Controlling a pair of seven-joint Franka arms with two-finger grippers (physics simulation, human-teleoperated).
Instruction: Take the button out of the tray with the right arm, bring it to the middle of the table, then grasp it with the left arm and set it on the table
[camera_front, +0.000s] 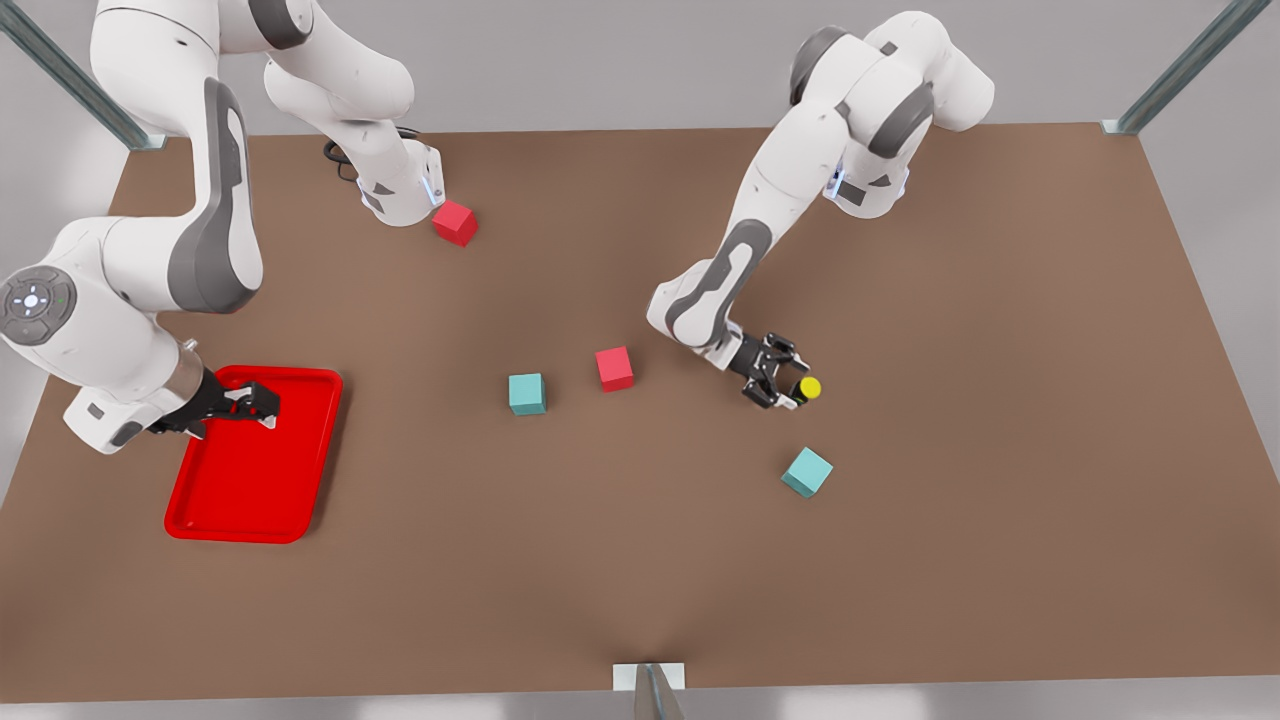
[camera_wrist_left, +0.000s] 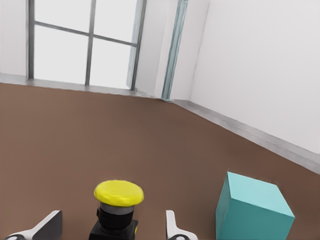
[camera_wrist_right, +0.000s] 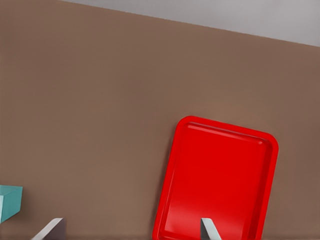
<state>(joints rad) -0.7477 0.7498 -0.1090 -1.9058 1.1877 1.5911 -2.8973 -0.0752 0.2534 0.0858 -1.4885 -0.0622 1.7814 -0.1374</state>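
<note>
the left gripper (camera_front: 785, 385) is sitting low over the table (camera_front: 1000, 420) with the button (camera_front: 806, 389) between its fingers. in the left wrist view the fingertips (camera_wrist_left: 172, 225) are standing apart on either side of the button (camera_wrist_left: 116, 210) with bare table showing in the gaps, so the jaws are reading as open and not pinching it. the button is resting upright, yellow cap up, black body down, with a teal cube (camera_front: 806, 472) near it just beyond the gripper's tip.

the right gripper (camera_front: 250, 403) is hanging over the tray (camera_front: 215, 515), fingers spread and holding nothing, and the tray (camera_wrist_right: 220, 180) is lying bare beneath it; this arm is waiting.

judging by this, the removal from the tray and the carry are looking done, and the placing is appearing all but finished. what is remaining is for the left gripper to lift clear without knocking the button over.
</note>
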